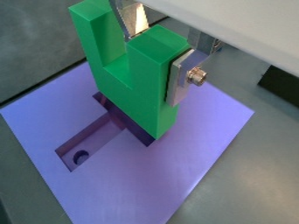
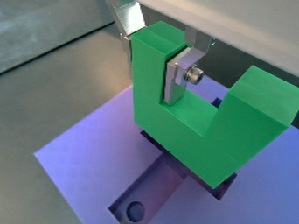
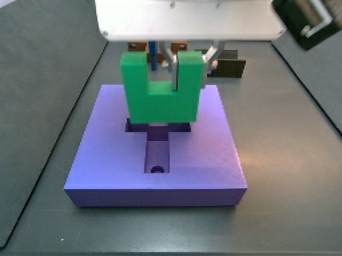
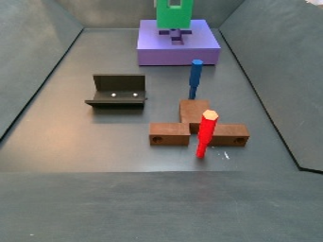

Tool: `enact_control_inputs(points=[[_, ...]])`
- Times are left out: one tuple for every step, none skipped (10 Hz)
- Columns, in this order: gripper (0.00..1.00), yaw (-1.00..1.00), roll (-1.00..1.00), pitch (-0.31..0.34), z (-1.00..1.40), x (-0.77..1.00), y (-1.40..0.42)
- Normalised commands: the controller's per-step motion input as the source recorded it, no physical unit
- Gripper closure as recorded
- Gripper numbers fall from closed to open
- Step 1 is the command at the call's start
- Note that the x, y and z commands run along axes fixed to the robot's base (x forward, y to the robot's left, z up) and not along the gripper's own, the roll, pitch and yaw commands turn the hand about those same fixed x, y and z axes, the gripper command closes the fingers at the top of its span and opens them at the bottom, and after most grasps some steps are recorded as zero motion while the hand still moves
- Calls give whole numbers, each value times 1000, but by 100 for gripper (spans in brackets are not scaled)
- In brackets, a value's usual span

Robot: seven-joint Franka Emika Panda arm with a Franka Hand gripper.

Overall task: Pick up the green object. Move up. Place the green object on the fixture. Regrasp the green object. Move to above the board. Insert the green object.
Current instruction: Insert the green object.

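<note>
The green object is a U-shaped block held upright, prongs up, above the purple board. Its lower end hovers above the crossing of the board's cross-shaped recess. My gripper is shut on one prong, silver fingers pressed on both faces. In a side view the green object shows at the far end. The fixture stands apart on the floor with nothing in it.
A brown base near the floor's middle stands between a red peg and a blue peg. Dark sloping walls ring the floor. A small round hole lies in the recess's long arm.
</note>
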Motion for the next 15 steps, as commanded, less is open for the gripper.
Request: enact_control_inputs(points=[[100,9,0,-166,-223,-169,-131],[100,0,0,-140,-180,-117,-83],[100,0,-17,-119,-197,-54,-29],[100,0,0,-83,-163,0,0],[100,0,0,-44,-66,3,0],[100,-9,0,-54,-9,0,51],[100,0,0,-54,0,0,37],[100,0,0,-33,0,40,6],[100,0,0,-10,0,120,23],[100,0,0,-26,0,26,31],[100,0,0,-36,0,0,69],[100,0,0,-41,0,0,40],[100,0,0,-19,-3,63,14],[100,0,0,-27,-74,46,34],[100,0,16,-34,-83,0,0]])
